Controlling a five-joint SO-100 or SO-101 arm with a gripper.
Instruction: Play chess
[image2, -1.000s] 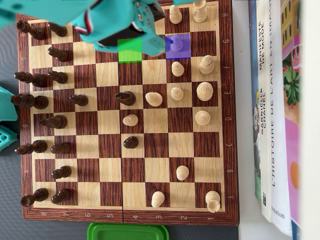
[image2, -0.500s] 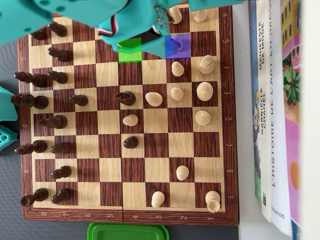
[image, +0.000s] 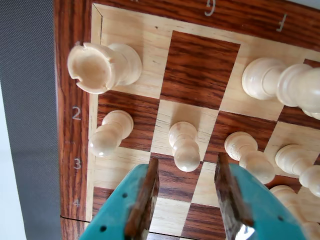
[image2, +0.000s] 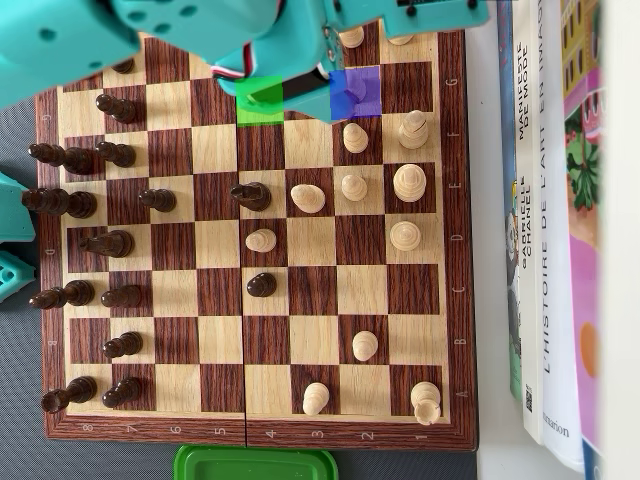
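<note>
In the overhead view, the dark wooden chess pieces (image2: 80, 208) stand along the left side of the wooden chessboard (image2: 258, 425); the topmost ones are hidden under the teal robot arm (image2: 200, 40), which covers the board's upper edge. A green highlighted square (image2: 258, 105) and a blue highlighted square (image2: 362, 90) are partly covered by the arm — whatever stands on the blue one is hard to make out. At right, books (image2: 555, 230) lie on the worktop, cut off by the frame.

In the wrist view, a pale wooden rook (image: 100, 65) stands at upper left. The teal pincer (image: 186, 192) is open, its jaws apart and empty, just below a pale wooden pawn (image: 184, 146) — not touching it. Pieces at far right are cropped and blurred.
</note>
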